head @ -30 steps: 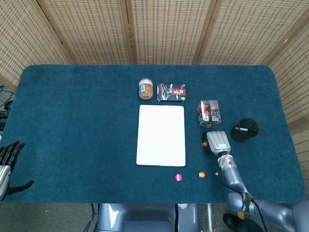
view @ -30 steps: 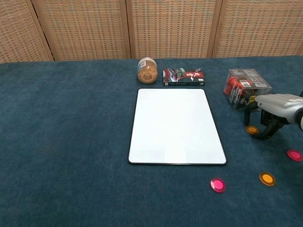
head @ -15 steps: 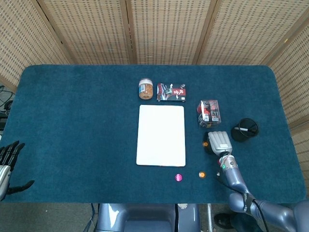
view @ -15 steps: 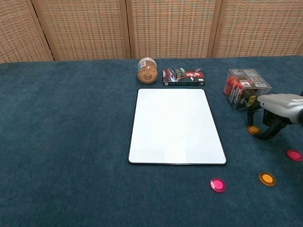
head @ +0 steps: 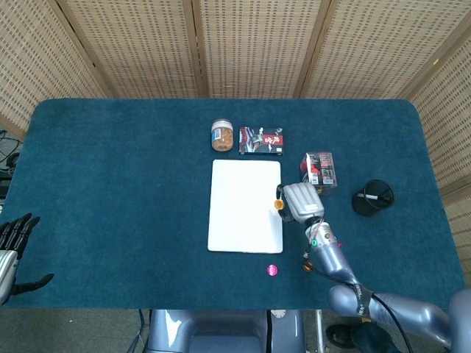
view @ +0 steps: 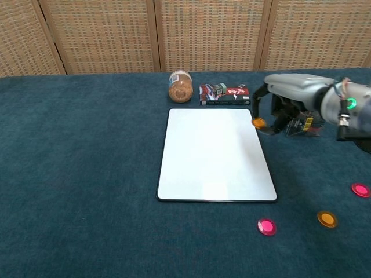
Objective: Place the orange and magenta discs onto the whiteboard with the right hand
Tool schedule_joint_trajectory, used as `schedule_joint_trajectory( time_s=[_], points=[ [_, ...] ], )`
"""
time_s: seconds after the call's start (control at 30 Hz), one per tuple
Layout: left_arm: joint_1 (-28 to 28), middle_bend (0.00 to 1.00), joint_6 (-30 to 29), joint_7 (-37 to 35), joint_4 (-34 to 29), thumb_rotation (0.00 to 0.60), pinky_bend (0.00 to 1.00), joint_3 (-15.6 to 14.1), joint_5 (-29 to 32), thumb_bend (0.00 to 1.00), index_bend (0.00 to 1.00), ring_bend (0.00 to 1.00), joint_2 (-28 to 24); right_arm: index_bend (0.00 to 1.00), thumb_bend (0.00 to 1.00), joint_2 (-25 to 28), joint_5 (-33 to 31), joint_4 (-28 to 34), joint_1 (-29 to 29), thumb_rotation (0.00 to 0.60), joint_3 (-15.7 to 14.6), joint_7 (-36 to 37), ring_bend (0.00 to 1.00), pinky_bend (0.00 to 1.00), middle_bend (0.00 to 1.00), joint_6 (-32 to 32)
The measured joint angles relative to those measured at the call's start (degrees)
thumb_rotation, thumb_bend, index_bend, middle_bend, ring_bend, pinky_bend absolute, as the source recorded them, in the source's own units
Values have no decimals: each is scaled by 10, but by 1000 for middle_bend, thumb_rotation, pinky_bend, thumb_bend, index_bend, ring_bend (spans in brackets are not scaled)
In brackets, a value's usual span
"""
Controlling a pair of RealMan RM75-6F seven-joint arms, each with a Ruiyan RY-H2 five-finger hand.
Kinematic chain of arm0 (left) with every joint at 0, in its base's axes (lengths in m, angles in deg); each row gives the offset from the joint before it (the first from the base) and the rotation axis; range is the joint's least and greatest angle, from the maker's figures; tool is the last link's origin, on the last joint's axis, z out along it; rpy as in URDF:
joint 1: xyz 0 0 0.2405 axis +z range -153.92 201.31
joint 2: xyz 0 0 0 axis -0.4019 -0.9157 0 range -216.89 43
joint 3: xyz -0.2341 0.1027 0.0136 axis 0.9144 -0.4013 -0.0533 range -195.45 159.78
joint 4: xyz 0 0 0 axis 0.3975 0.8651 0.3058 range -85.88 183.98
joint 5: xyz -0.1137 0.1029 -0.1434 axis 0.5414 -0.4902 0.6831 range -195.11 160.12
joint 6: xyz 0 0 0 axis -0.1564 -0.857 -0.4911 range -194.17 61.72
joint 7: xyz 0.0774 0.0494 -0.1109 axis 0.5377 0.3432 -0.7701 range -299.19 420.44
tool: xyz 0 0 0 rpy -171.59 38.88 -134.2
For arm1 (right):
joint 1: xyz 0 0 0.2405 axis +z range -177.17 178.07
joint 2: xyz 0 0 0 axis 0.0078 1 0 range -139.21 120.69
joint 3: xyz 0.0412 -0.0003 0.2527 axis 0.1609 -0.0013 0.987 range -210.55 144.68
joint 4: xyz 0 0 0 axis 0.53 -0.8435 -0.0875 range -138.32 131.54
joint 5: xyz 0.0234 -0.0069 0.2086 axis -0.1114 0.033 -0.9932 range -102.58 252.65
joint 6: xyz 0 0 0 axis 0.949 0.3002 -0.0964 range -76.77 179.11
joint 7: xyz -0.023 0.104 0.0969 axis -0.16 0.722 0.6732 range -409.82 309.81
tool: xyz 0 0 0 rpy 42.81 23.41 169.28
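Observation:
The whiteboard (head: 245, 206) (view: 214, 155) lies flat in the middle of the blue table. My right hand (head: 298, 201) (view: 288, 95) hovers just off the board's right edge and pinches an orange disc (head: 279, 204) (view: 258, 123) above that edge. A magenta disc (head: 272, 270) (view: 266, 226) lies in front of the board's near right corner. Another orange disc (view: 327, 219) and a second magenta disc (view: 360, 189) lie further right on the cloth. My left hand (head: 15, 243) rests off the table's left edge with its fingers apart and holds nothing.
A jar (head: 222, 135) (view: 180, 86) and a flat card box (head: 261, 140) (view: 225, 94) stand behind the board. A clear box with red contents (head: 320, 169) sits behind my right hand. A black round holder (head: 372, 197) is at the right.
My right hand has lifted the orange disc off the cloth near the clear box and carried it left and further back, to the whiteboard's right edge. The left hand has not moved.

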Motion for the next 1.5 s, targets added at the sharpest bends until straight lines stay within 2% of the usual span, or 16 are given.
schedule_joint_trajectory(
  time_s=[0.13,0.27,0.33,0.4,0.47,0.63,0.77,0.87,1.0,1.1,1.23,1.4,1.5],
  points=[
    [-5,0,12,-14,3,600,0,2,7,0,0,0,-4,583,389,-50,-60,5,63,600,16,-61,1000,1000,995,-3],
    [-9,0,17,-26,5,600,0,3,10,0,0,0,-8,579,388,-109,-100,-15,119,600,22,-108,1000,1000,995,-6],
    [-10,0,18,-32,6,600,0,3,11,0,0,0,-10,503,356,-134,-111,-31,142,600,21,-132,1000,1000,995,-9],
    [-10,0,20,-36,7,600,0,4,12,0,0,0,-12,355,238,-152,-120,-45,157,600,18,-153,1000,1000,995,-15],
    [-11,0,20,-41,7,600,0,5,14,0,0,0,-13,283,163,-161,-128,-49,166,600,15,-167,1000,1000,995,-24],
    [-13,0,24,-49,9,600,0,4,14,0,0,0,-16,270,168,-165,-141,-34,170,600,10,-183,1000,1000,995,-53],
    [-13,0,24,-47,8,600,0,2,10,0,0,0,-15,296,226,-143,-133,-2,161,600,-2,-187,1000,1000,995,-72],
    [-14,0,24,-41,5,600,0,0,7,0,0,0,-14,344,263,-106,-111,38,136,600,-20,-176,1000,1000,995,-92],
    [-13,0,22,-34,3,600,0,-2,2,0,0,0,-12,380,344,-17,-59,92,77,600,-65,-129,1000,1000,995,-111],
    [-12,0,20,-30,2,600,0,-4,-1,0,0,0,-11,380,363,50,-16,114,31,600,-103,-74,1000,1000,995,-117],
    [-11,0,17,-21,0,600,0,-6,-7,0,0,0,-9,381,363,112,36,116,-24,600,-146,11,1000,1000,995,-119],
    [-10,0,14,-12,-2,600,0,-8,-10,0,0,0,-6,389,363,141,103,83,-85,600,-189,110,1000,1000,995,-116],
    [-10,0,14,-8,-3,600,0,-8,-10,0,0,0,-4,389,363,147,132,55,-109,600,-205,146,1000,1000,995,-114]
  ],
)
